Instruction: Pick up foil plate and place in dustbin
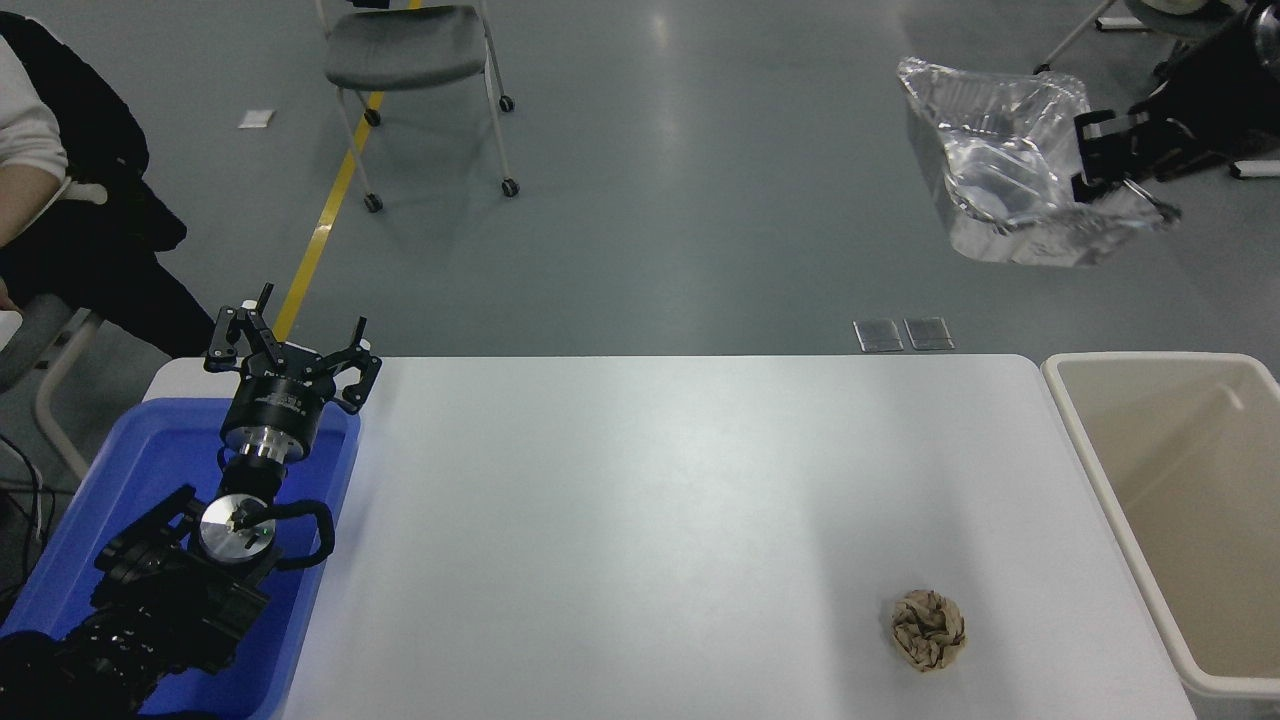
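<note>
The foil plate (1005, 170), shiny silver and crumpled, hangs high in the air at the upper right, beyond the table's far edge. My right gripper (1092, 170) comes in from the right edge and is shut on the plate's right rim. The dustbin (1090, 450), cream-beige with a thick rim, stands at the table's right end, below and to the right of the plate; the part of its inside that shows holds nothing. My left gripper (290, 345) is open and parked over the blue tray at the lower left.
A crumpled brown paper ball (928, 629) lies on the white table (650, 500) near the front right. A blue plastic tray (150, 470) sits at the table's left end. A person sits at the far left. A grey chair (410, 50) stands behind the table.
</note>
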You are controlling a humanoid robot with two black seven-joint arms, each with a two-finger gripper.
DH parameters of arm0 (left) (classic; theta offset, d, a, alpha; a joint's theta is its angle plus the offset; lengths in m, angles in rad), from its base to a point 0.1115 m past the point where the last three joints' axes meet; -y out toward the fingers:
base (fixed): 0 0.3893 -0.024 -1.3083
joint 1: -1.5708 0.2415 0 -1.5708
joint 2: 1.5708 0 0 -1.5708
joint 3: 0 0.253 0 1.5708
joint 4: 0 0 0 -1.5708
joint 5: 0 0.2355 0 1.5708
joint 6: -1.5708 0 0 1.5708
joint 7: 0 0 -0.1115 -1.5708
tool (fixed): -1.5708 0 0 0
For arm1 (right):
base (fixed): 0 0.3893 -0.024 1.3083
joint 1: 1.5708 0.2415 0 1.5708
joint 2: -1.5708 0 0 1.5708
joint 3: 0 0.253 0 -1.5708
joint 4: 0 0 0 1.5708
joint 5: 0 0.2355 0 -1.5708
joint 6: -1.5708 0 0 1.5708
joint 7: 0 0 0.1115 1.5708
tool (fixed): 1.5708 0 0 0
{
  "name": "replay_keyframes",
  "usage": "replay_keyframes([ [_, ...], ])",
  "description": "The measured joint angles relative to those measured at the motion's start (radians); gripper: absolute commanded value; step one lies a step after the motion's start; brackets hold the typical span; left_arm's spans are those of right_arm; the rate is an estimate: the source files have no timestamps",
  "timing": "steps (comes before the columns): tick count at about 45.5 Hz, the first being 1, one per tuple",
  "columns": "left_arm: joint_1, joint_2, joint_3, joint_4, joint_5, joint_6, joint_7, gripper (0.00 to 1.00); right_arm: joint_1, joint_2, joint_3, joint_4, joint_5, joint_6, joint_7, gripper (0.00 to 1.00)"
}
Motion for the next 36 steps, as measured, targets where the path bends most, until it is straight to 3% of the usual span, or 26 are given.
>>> replay_keyframes([
  [16, 0.000, 0.000, 0.000, 0.000, 0.000, 0.000, 0.000, 0.99, -0.351, -0.106, 0.071, -0.229, 0.043, -0.146, -0.004, 0.00],
  [27, 0.000, 0.000, 0.000, 0.000, 0.000, 0.000, 0.000, 0.99, -0.680, -0.099, 0.120, -0.413, 0.198, -0.330, -0.006, 0.00],
  [36, 0.000, 0.000, 0.000, 0.000, 0.000, 0.000, 0.000, 0.99, -0.911, -0.044, 0.136, -0.569, 0.329, -0.467, -0.035, 0.00],
])
